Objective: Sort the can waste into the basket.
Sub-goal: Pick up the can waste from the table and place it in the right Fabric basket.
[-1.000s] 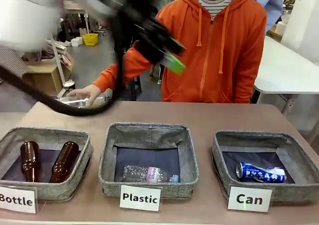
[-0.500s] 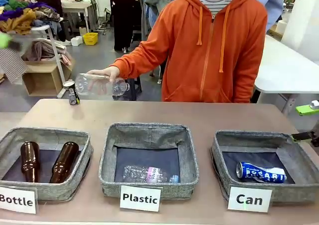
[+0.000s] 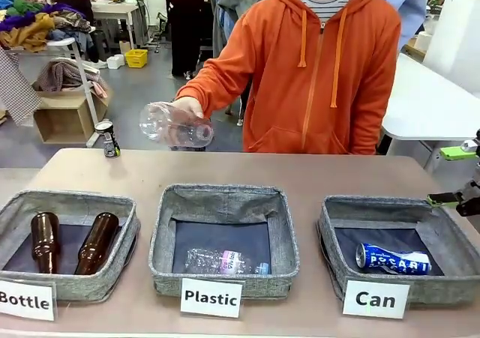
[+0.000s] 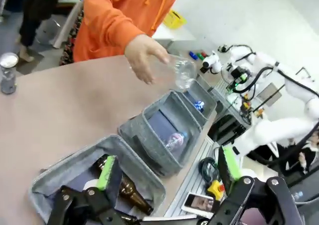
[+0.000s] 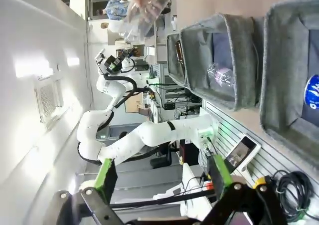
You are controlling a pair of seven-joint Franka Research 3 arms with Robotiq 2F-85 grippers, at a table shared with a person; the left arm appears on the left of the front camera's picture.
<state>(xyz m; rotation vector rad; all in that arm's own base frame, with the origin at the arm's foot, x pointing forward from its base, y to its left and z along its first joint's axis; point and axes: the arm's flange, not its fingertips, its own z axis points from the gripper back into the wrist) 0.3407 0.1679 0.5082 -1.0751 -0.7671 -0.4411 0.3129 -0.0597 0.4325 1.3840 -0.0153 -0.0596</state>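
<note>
Shifting right — person's hand (image 3: 187, 107) with clear bottle (image 3: 166, 123) | right gripper (image 3: 452, 175) spread

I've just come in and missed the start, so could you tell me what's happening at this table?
A person's hand holds a clear plastic bottle in the air over the far side of the table. The crushed blue can lies in the Can basket; the black can stands at the table's far left, not yet sorted. The left gripper and right gripper are open and empty; the right hangs beside that basket.
</note>
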